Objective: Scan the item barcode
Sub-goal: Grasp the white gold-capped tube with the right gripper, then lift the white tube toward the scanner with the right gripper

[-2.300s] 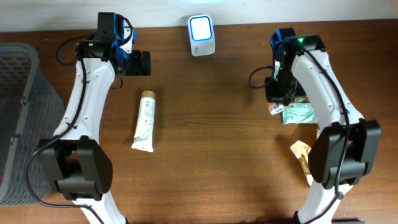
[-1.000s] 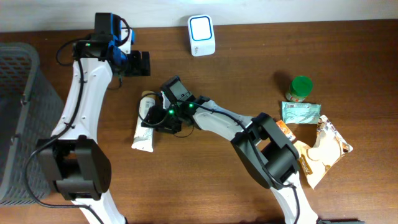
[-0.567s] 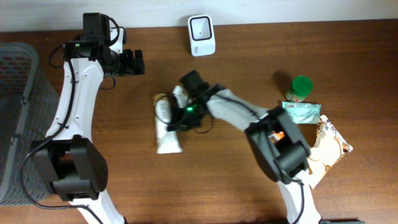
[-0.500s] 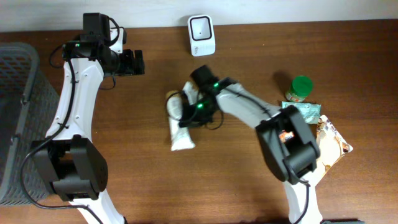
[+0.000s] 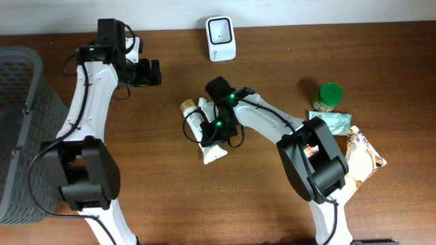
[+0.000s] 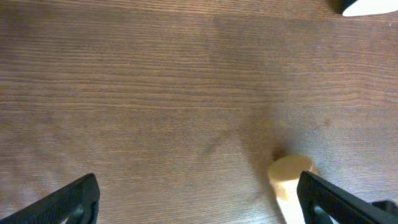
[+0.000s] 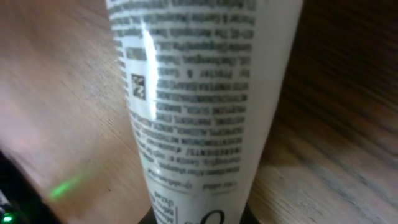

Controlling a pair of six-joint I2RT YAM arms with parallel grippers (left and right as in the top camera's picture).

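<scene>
The right claw [image 5: 216, 131] is pinched shut on the tube [image 5: 196, 117], below and slightly left of the scanner [image 5: 221, 30], and since the slick tube lies askew in so narrow a pinch, it could slip or twist, turning its barcode from the scanner.

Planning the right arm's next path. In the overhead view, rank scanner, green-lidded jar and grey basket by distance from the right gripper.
1. Scanner, at the back edge, beyond the right gripper holding the tube.
2. Green-lidded jar, off to the right.
3. Grey basket, at the far left edge.
</scene>
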